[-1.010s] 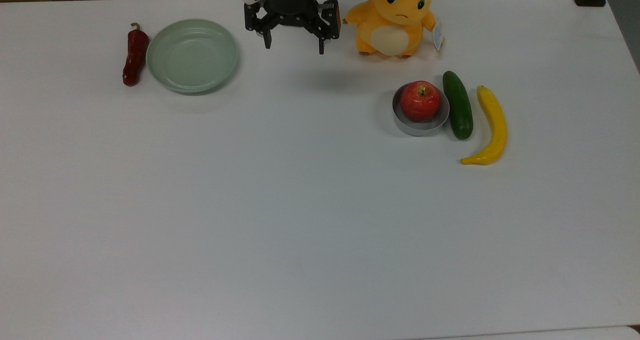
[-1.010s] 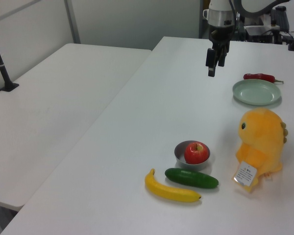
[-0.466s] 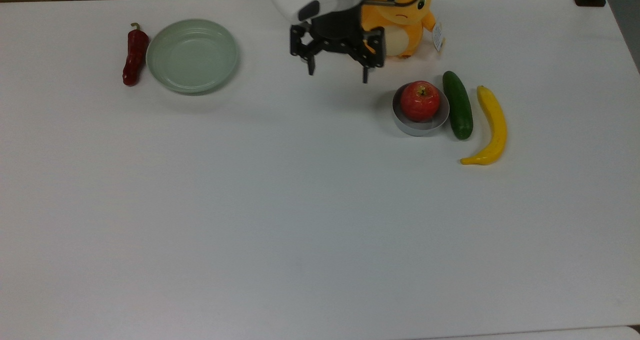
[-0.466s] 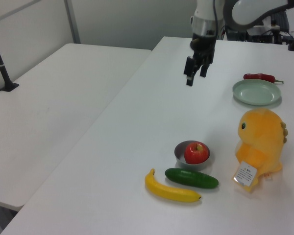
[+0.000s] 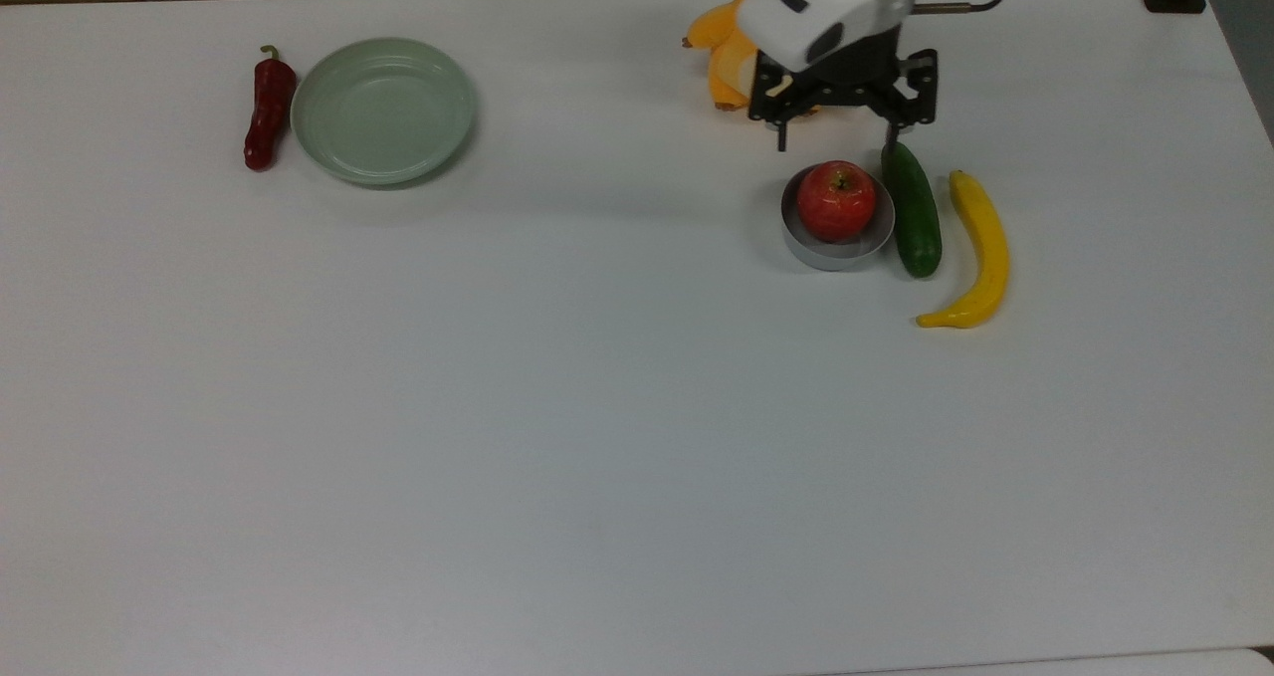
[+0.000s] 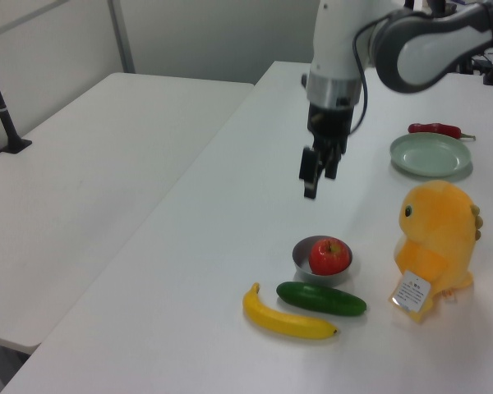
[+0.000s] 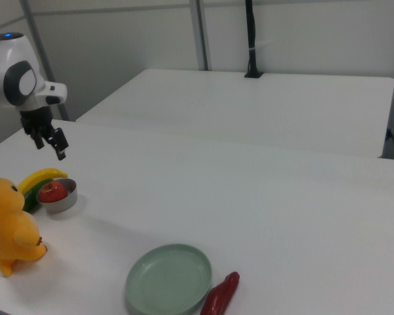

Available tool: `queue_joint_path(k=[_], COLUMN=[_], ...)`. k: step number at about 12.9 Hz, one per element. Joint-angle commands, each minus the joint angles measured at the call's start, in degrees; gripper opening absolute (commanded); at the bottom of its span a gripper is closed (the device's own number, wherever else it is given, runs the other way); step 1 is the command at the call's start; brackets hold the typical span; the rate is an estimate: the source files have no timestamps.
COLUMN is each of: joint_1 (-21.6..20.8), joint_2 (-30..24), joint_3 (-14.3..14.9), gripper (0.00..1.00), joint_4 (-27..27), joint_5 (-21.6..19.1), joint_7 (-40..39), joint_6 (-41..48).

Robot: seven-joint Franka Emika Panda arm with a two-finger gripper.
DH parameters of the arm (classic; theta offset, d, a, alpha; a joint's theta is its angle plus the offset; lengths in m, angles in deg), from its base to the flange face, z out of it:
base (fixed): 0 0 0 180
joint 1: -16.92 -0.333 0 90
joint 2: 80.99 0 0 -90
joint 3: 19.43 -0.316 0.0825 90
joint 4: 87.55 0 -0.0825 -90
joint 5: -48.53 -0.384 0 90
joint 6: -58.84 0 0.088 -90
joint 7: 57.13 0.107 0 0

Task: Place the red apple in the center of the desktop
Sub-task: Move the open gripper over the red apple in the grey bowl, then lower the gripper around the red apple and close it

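The red apple [image 5: 836, 201] sits in a small grey bowl [image 5: 831, 256] on the white desktop [image 5: 597, 407], toward the top view's right. My gripper [image 5: 836, 146] hangs above the table, open and empty, just behind the apple, its two fingers spread wider than the fruit. In the left view the gripper [image 6: 316, 180] is well above the apple [image 6: 329, 256] and to its left. The right view shows the gripper [image 7: 52, 146] raised over the apple [image 7: 51, 191].
A green cucumber [image 5: 914, 208] and a yellow banana [image 5: 980, 253] lie right beside the bowl. An orange plush toy [image 6: 435, 246] stands behind it, partly covered by my arm in the top view. A pale green plate [image 5: 383, 109] and a dark-red chili [image 5: 267, 109] lie far to the top view's left.
My gripper has travelled to the top view's right, from between the plate and the plush to just behind the apple, and has come lower. Nothing on the table moved.
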Motion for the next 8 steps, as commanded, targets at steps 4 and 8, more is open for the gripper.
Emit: queue_joint_path(k=[4,8], joint_1=[-5.7,-6.1], joint_2=[7.8,9.7], joint_3=[-0.3,-0.3], gripper=[1.0,1.0], joint_4=[-0.9,-0.8], joint_5=[8.4,9.5], joint_7=[4.1,4.2], joint_6=[-0.6,-0.8])
